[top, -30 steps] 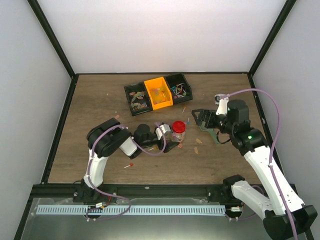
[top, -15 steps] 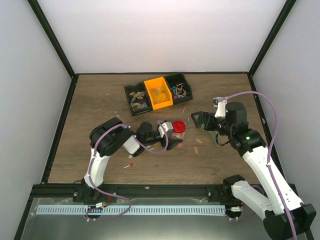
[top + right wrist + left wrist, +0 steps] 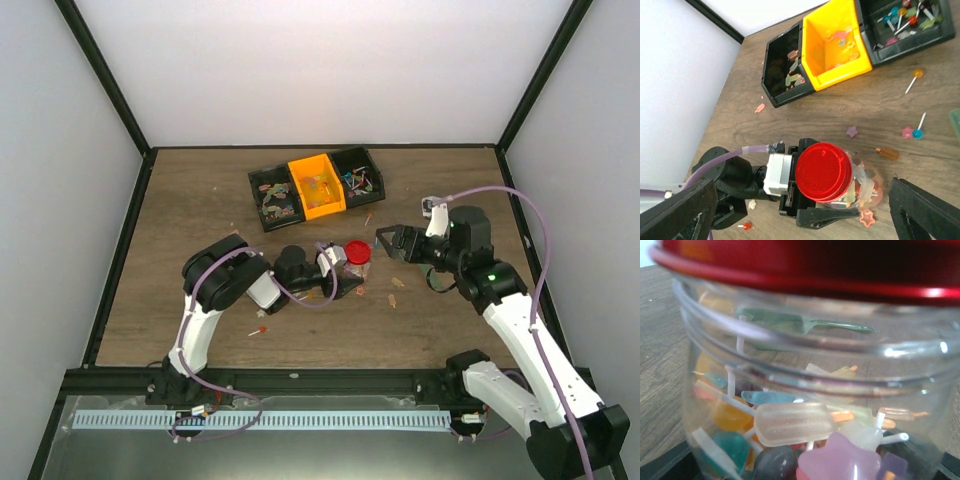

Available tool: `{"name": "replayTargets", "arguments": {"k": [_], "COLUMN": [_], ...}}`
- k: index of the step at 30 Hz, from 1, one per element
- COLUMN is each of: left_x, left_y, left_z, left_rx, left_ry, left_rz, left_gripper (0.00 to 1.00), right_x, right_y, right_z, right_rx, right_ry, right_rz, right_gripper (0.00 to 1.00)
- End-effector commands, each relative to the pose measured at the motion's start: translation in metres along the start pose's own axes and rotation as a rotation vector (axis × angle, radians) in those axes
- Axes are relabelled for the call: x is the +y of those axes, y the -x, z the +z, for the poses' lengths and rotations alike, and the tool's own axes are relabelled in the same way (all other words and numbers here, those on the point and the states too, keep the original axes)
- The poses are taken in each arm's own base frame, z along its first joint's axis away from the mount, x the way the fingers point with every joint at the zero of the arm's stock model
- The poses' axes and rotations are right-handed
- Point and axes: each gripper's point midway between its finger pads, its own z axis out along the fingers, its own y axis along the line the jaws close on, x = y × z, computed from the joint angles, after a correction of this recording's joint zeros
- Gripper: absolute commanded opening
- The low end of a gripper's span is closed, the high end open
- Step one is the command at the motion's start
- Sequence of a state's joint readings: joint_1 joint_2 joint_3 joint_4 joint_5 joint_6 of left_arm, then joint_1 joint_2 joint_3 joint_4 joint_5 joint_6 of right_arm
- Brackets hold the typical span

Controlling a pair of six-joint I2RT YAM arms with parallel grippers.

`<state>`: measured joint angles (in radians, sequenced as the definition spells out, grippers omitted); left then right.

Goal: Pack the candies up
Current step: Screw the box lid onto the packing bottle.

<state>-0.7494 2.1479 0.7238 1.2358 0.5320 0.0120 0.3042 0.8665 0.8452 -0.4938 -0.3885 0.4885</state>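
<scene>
A clear jar [image 3: 357,264] with a round red lid [image 3: 823,171] stands mid-table, partly filled with candies [image 3: 790,422]: sticks, stars and jelly shapes. My left gripper [image 3: 350,270] reaches in low from the left. Its fingers [image 3: 840,218] lie against the jar's sides, though the lid hides the far finger. Loose candies lie on the wood, among them a lollipop [image 3: 914,76] and a purple star [image 3: 852,131]. My right gripper [image 3: 386,244] hovers open just right of and above the jar. Its fingers [image 3: 677,215] are spread wide and hold nothing.
At the back a yellow bin [image 3: 317,185] stands between two black bins [image 3: 272,198] [image 3: 360,175], all three holding candies. A green scoop [image 3: 956,122] lies on the wood right of the jar. A small red candy [image 3: 259,331] lies near the left arm.
My left gripper's fingers have closed in on the jar. My right gripper has moved slightly left, toward the jar.
</scene>
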Motion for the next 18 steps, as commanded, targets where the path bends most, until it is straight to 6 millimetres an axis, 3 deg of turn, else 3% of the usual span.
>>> {"name": "replayTargets", "arguments": {"k": [1,10,14,18], "left_x": [-0.006,-0.005,-0.006,-0.005], "left_y": [0.003,0.001,-0.001,-0.003], "left_z": [0.003,0.002,0.000,0.000], "left_rx": [-0.023,-0.021,-0.024,-0.021], "left_ry": [-0.032,-0.026,-0.024,-0.020], "left_rz": [0.025,0.028,0.030,0.030], "left_gripper": [0.80,0.82,0.86,0.90], "right_x": [0.013,0.024,0.028,0.031], "right_y": [-0.007,-0.020,-0.018,-0.016], "right_z": [0.007,0.026,0.036,0.048], "right_rx": [0.021,0.065,0.081,0.112], "right_ry": [0.120,0.276,0.322,0.368], "right_rz": [0.058,0.162,0.199,0.237], "right_gripper": [0.90,0.56,0.34,0.28]}}
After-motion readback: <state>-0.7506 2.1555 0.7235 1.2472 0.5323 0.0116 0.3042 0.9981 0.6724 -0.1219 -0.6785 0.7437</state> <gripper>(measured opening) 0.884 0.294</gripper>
